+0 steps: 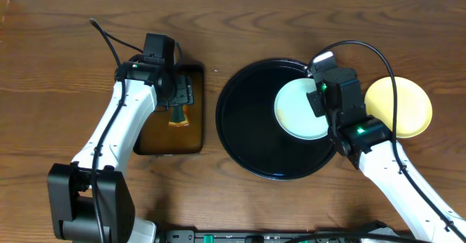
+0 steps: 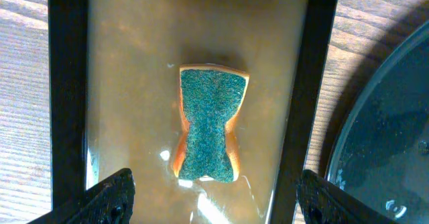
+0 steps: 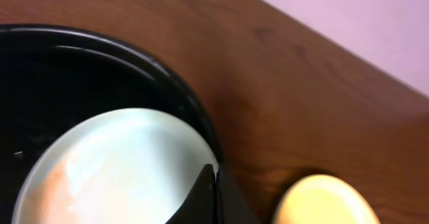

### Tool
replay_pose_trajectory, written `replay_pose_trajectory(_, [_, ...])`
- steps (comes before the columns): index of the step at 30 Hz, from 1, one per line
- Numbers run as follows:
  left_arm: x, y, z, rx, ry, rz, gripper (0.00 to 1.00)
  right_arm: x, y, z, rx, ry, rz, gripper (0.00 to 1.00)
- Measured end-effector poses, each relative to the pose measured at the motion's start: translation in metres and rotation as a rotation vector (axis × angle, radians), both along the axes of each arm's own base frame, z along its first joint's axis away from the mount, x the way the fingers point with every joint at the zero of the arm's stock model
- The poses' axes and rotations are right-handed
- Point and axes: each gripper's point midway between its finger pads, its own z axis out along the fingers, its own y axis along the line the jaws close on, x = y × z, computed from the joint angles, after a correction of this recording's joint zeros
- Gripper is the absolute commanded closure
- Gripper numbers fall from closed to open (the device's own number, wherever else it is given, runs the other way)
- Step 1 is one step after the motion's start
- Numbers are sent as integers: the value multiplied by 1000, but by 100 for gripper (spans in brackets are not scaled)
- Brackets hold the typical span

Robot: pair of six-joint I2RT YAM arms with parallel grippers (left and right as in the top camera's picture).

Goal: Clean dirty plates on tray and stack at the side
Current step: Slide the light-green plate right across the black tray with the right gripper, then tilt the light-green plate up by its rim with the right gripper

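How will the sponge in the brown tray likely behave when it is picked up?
The sponge is pinched in at its waist, so it is probably soft and will squash when gripped. It lies on the brown bottom of a dry tray, so it is likely light and unlikely to drip.

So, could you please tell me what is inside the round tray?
One pale plate, on the tray's right side; the right gripper covers its right edge. Anything beneath it is hidden.

Dark brown wood-grain table (image 1: 44, 68); pale pinkish wall (image 3: 375, 23) beyond far edge.
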Motion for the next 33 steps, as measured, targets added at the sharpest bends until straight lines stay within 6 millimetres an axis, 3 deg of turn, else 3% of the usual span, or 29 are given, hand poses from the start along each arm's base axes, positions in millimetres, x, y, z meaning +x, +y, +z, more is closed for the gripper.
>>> replay_pose_trajectory(8, [0, 0, 0, 0, 0, 0, 21, -4, -11, -4, -7, 14, -69, 98])
replay_pose_trajectory(12, [0, 0, 0, 0, 0, 0, 22, -16, -17, -21, 92, 93, -156, 75])
replay_pose_trajectory(20, [0, 1, 0, 3, 0, 1, 22, -48, -48, -69, 301, 322, -438, 62])
replay_pose_trajectory(26, [1, 2, 0, 9, -4, 3, 22, -64, -57, -82, 451, 399, -603, 61])
replay_pose_trajectory(33, [2, 2, 0, 9, -7, 3, 21, -75, -48, -95, 557, 477, -701, 63])
